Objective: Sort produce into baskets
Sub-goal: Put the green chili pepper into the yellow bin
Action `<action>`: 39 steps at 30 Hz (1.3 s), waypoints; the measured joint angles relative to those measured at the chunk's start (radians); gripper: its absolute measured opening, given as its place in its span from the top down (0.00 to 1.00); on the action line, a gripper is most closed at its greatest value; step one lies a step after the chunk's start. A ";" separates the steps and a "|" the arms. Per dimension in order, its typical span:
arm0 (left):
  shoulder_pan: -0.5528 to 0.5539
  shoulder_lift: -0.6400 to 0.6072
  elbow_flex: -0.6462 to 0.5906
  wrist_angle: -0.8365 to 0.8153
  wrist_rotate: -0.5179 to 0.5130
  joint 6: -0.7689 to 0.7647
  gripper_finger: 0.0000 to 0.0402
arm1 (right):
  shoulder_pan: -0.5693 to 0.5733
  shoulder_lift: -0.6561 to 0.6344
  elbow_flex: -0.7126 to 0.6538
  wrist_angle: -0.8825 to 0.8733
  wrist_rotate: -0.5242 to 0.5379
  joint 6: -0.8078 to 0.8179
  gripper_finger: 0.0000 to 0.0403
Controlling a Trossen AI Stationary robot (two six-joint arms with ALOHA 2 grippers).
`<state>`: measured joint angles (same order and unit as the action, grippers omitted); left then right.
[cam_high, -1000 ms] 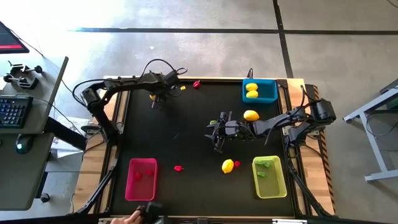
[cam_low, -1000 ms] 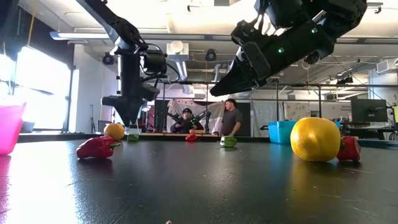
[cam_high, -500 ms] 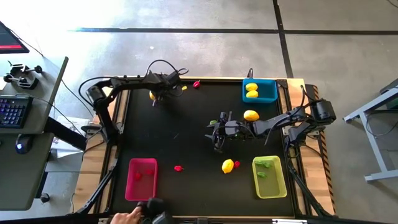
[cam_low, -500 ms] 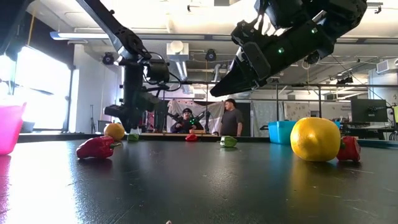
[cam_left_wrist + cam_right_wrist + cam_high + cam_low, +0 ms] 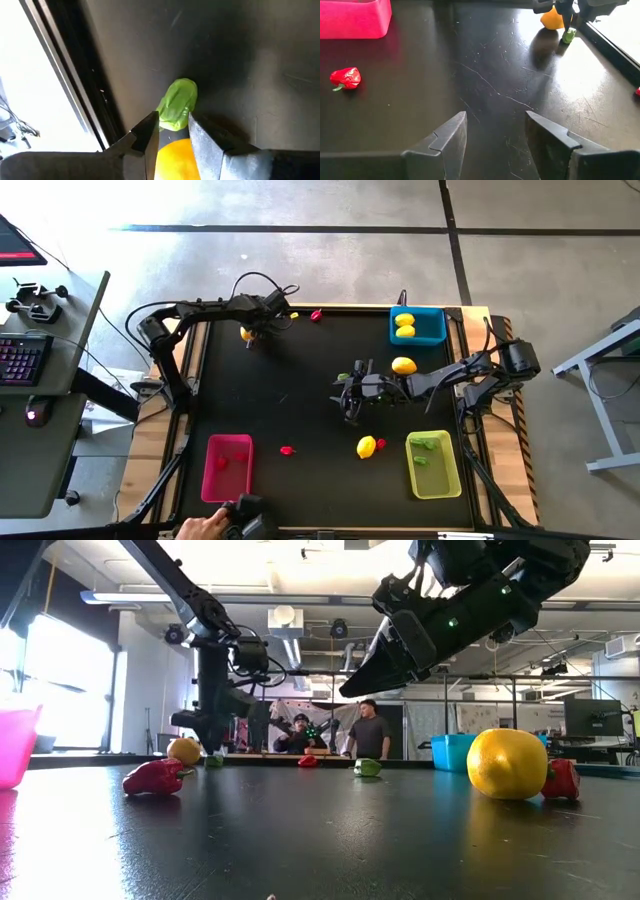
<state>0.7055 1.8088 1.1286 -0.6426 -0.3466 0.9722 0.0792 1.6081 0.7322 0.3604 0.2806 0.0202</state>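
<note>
L gripper [image 5: 252, 333] is at the far-left of the table [image 5: 300, 395], down over a green bit [image 5: 177, 104] and a lemon [image 5: 174, 157] that lie touching each other. In the L wrist view its fingers [image 5: 145, 135] stand either side of the lemon, jaws apart, the green bit just beyond the tips, not gripped; contact w/ both pads can't be fully confirmed. Low view shows the same gripper [image 5: 212, 735] just above the lemon [image 5: 184, 750].

R gripper [image 5: 347, 395] hovers mid-table, jaws apart, holding nothing; R wrist view shows bare table between its fingers [image 5: 451, 137].

Blue basket [image 5: 418, 326] far right w/ 2 lemons inside; another lemon [image 5: 404, 365] just near of it. Green basket [image 5: 433, 464] near right w/ green bits in it; a lemon [image 5: 367, 446] and a red bit [image 5: 381, 443] just left of it. Pink basket [image 5: 227, 467] near left, red bits inside; a red pepper [image 5: 287, 450] to its right. One more red bit [image 5: 316, 315] at the far edge.

A person's hand [image 5: 205, 527] shows at the near edge. 2 people [image 5: 335, 733] stand in the room beyond
</note>
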 joint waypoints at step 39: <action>-0.118 -0.422 -0.186 0.482 1.013 -0.651 0.98 | -0.019 0.049 0.000 0.393 0.069 -0.076 0.53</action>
<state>0.5871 1.3867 0.9421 -0.1607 0.6662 0.3211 0.0602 1.6567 0.7319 0.7531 0.3498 -0.0553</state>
